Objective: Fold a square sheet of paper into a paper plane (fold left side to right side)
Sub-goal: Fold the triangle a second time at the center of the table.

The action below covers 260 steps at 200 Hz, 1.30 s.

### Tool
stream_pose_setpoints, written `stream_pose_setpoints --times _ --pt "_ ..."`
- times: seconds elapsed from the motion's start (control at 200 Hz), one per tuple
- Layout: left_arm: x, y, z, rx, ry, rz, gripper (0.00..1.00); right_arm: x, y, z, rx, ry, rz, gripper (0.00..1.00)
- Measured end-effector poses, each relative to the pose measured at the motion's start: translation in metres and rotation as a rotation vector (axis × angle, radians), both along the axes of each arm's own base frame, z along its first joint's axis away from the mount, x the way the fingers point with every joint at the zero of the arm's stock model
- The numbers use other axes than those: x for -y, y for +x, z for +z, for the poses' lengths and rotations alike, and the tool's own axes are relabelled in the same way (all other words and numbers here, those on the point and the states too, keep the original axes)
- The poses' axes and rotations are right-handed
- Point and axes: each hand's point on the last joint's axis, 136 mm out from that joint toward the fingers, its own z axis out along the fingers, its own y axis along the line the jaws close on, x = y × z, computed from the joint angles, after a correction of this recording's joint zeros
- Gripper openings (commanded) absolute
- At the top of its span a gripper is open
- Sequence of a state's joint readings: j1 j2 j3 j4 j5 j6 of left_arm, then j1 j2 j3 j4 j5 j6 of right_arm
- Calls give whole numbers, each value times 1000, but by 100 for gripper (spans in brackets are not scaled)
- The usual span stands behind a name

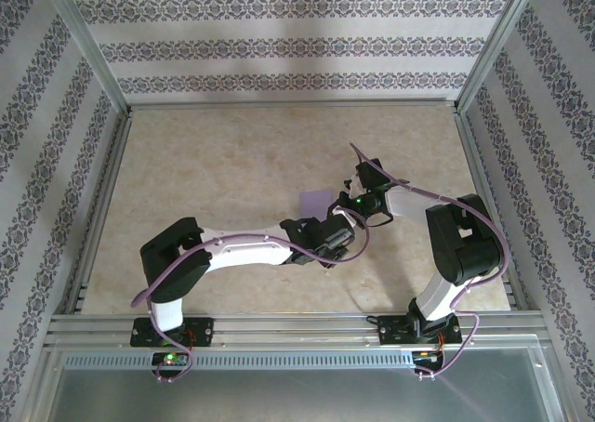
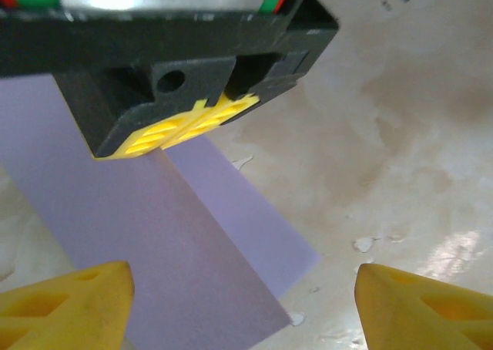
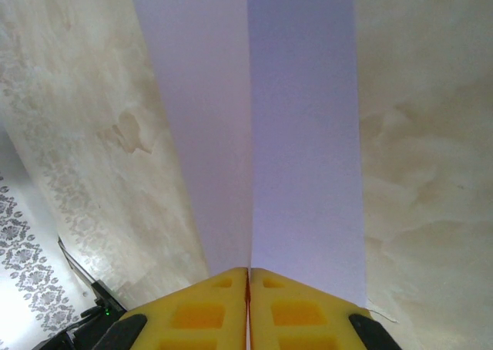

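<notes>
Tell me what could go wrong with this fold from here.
1. The right fingers are shut on the sheet at one small spot on the edge of its folded-over side. A tug from there might crumple or tear the thin paper.
2. The left fingers are open and grip nothing, so the sheet may slide on the smooth table and the edges could end up misaligned.
</notes>
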<state>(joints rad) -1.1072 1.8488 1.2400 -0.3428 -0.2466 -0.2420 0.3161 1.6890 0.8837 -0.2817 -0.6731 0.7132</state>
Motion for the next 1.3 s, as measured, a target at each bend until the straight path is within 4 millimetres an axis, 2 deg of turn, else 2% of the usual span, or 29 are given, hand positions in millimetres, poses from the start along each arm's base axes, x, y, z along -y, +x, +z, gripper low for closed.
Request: stream_pose_setpoints --times 0.125,0.24,0.315,0.435,0.55,0.755,0.974,1.024,1.119,1.264,1.299 --pt "-8 1 -8 3 52 11 61 0 0 0 1 -2 -1 11" --pt "-12 2 -9 9 77 15 44 0 0 0 1 -3 -1 12" --pt "-13 2 -9 8 78 17 30 0 0 0 1 -4 -1 13" --pt "-12 1 -8 5 74 8 11 1 1 0 2 -9 -4 19" --pt "-9 -3 -4 -9 48 -6 0 5 7 4 12 -13 -14 26" --pt "1 -10 14 -53 -49 -32 0 21 19 27 92 -27 -47 36" --pt "0 -11 11 -159 -164 0 0 60 30 64 229 -50 -128 37" --pt "-2 -8 9 -185 -191 20 0 69 26 65 241 -59 -142 34" --pt "-5 -3 5 -237 -253 60 0 79 12 59 230 -72 -152 22" --pt "-10 1 -2 -310 -329 113 0 78 -16 42 185 -58 -123 0" --pt "-9 1 -2 -325 -345 121 0 77 -22 38 171 -51 -119 0"
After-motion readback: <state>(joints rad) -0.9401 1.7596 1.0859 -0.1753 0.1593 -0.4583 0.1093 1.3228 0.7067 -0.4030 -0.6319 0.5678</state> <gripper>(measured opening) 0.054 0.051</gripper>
